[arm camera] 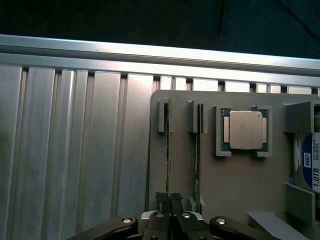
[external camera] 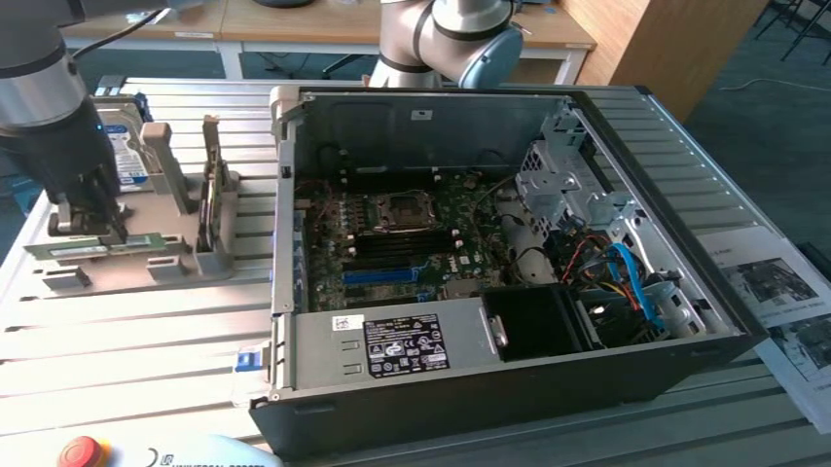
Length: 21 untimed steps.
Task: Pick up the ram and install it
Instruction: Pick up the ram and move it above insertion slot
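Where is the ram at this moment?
The ram is held on edge above the grey tray at the exterior view's left, beside the open computer case, and the gripper is closed on it.

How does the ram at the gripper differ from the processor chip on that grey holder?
The ram is long and thin; the processor chip is square and silver. The ram is held on edge above the holder; the processor chip lies flat in a pocket. The gripper is shut on the ram; the processor chip is untouched. Only the processor chip sits in the grey holder.
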Each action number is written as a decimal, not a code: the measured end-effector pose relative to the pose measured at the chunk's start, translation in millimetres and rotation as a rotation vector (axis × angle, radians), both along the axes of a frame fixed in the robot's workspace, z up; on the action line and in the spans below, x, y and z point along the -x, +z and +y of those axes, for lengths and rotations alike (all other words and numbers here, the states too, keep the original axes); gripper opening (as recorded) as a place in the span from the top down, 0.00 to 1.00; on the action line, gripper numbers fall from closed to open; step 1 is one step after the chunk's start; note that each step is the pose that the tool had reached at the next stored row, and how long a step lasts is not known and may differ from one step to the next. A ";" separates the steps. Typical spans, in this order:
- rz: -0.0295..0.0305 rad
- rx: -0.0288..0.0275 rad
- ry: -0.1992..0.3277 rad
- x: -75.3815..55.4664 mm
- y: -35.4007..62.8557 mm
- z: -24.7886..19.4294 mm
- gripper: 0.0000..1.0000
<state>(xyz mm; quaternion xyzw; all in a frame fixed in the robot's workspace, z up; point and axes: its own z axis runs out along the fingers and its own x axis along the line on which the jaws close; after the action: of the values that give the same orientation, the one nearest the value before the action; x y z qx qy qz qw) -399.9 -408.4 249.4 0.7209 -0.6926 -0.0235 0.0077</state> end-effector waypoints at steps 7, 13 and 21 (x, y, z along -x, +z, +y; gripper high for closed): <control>-0.0001 0.0003 0.000 0.0 12.5 0.0 0.88; 0.0000 0.0005 0.000 0.0 24.5 0.0 0.88; -0.0001 0.0010 0.000 0.0 41.4 0.0 0.88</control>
<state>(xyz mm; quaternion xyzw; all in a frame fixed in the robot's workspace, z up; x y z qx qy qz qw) -399.9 -408.4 290.9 0.7209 -0.6926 -0.0232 0.0080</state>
